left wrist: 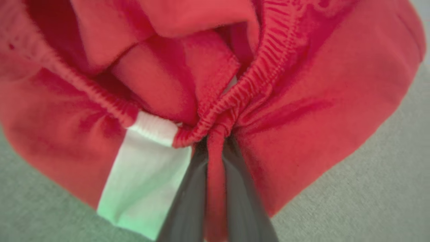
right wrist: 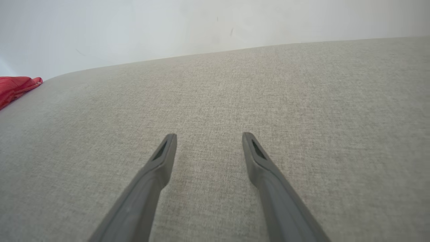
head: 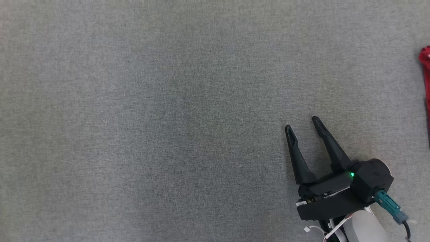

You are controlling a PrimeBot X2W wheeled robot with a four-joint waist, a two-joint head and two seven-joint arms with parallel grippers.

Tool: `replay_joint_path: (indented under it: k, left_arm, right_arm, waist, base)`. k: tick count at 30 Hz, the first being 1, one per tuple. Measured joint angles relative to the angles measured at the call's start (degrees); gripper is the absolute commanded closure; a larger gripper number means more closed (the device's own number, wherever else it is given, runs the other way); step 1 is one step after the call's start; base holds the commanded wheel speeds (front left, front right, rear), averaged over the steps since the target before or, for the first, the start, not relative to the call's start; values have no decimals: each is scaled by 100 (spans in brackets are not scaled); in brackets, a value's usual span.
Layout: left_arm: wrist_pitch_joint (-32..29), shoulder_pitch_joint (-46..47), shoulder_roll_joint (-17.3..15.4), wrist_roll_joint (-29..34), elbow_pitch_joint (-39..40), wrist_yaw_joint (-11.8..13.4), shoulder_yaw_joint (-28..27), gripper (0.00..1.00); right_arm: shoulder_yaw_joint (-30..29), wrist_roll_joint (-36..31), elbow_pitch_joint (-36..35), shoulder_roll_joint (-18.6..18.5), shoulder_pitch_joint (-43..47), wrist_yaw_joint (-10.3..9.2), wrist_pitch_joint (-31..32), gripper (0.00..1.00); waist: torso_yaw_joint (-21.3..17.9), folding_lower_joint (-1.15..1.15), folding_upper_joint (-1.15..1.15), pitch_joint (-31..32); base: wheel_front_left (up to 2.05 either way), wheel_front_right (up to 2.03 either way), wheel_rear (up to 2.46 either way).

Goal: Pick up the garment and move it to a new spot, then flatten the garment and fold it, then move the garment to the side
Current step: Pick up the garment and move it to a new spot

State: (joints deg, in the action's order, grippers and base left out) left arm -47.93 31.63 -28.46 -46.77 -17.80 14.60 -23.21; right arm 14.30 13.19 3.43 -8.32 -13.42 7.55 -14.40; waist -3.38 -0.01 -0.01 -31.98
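The garment (left wrist: 302, 101) is red cloth with a gathered elastic band and a white panel (left wrist: 144, 168). My left gripper (left wrist: 216, 146) is shut on a pinch of that band, and the cloth hangs bunched around the dark fingers above the grey surface. In the head view a strip of another red garment (head: 426, 67) shows at the far right edge. My right gripper (head: 302, 124) stands open at the lower right, nothing between its fingers, well apart from the cloth. In the right wrist view the right gripper (right wrist: 209, 136) is open low over the surface, with the garment (right wrist: 15, 88) at the far left.
A broad grey fabric surface (head: 168, 117) spreads under everything. Its far edge meets a pale wall (right wrist: 201, 27) in the right wrist view.
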Motion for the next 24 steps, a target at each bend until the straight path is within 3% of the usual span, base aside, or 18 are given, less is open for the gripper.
replay_joint_path:
  k: [8, 18, 24]
  left_arm:
    - [199, -162, 104, -137, 686, -310, -23, 100]
    - [271, 203, 41, -110, 1555, -761, 469, 100]
    - [315, 801, 452, -181, 1994, -960, 1077, 100]
  right_arm:
    - [111, 143, 234, 32, 88, 0, -30, 0]
    - [255, 360, 586, 213, 377, 0, -58, 0]
    - [307, 447, 658, 327, 594, 0, -59, 0]
  waist:
    - [89, 1, 0, 509]
    - [154, 0, 0, 1485]
    - [98, 0, 0, 2133]
  base:
    - [0, 0, 0]
    - [0, 0, 0]
    - [0, 0, 0]
